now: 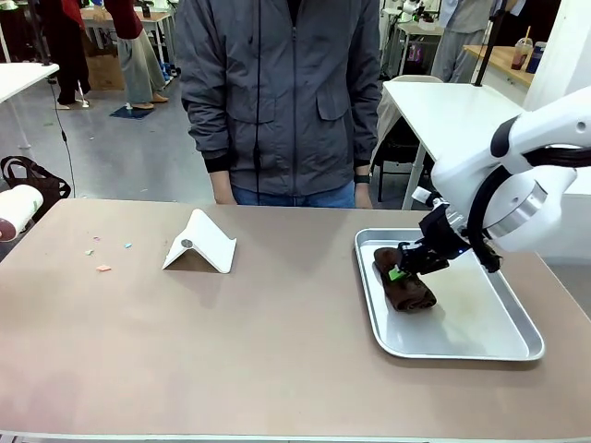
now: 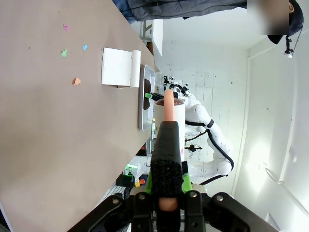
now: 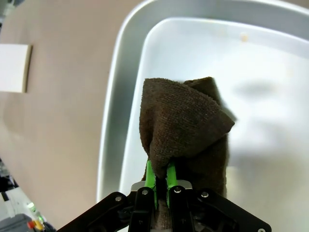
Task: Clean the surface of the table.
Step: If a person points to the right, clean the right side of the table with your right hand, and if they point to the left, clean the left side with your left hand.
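Table (image 1: 277, 351) matte taupe-brown, pale edge, coloured scraps (image 1: 103, 268) near left end.

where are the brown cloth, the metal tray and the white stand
brown cloth (image 1: 412, 293): front view, its lower fold
metal tray (image 1: 480, 325): front view, bare floor
white stand (image 1: 209, 242): front view, sloping face

Tabletop (image 1: 277, 351) taupe-brown; tray (image 1: 480, 323) silver; cloth (image 1: 411, 293) dark brown; scraps (image 1: 103, 269) orange, green, blue, possibly pink; stand (image 1: 205, 242) white.
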Robot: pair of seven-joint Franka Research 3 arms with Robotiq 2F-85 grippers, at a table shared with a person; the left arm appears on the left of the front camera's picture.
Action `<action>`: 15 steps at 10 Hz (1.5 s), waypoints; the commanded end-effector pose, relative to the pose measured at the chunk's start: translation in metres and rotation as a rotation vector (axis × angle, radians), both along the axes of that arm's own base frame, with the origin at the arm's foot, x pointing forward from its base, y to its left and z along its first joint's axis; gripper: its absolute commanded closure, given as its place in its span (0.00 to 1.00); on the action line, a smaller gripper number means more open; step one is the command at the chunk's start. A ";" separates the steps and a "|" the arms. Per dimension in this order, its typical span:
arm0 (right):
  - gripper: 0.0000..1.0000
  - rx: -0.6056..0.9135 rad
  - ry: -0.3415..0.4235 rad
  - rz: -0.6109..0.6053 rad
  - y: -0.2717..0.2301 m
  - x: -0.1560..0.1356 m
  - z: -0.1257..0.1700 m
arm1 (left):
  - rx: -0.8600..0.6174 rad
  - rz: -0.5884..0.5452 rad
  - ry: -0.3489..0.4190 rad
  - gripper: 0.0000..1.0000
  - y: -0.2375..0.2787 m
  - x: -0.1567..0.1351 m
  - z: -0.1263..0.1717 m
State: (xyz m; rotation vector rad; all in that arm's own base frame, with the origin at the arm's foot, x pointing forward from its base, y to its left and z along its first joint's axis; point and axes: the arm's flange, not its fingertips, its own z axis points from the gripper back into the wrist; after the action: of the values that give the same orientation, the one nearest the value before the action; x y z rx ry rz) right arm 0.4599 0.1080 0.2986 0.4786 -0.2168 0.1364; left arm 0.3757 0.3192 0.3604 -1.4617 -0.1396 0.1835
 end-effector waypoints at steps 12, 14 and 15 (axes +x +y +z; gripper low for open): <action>0.91 -0.007 -0.047 -0.284 -0.143 -0.027 0.010 | -0.005 -0.014 -0.019 0.81 -0.001 -0.004 0.004; 0.91 0.026 -0.066 -0.254 -0.140 -0.026 0.011 | -0.005 -0.014 -0.019 0.81 -0.001 -0.004 0.004; 0.91 0.078 -0.074 -0.227 -0.133 -0.026 0.013 | -0.005 -0.014 -0.019 0.81 -0.001 -0.004 0.004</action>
State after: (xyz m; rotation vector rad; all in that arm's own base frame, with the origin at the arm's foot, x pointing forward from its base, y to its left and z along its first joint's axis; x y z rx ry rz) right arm 0.4367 -0.0278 0.3127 0.4547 -0.3189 -0.1156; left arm 0.3756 0.3193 0.3605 -1.4617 -0.1399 0.1832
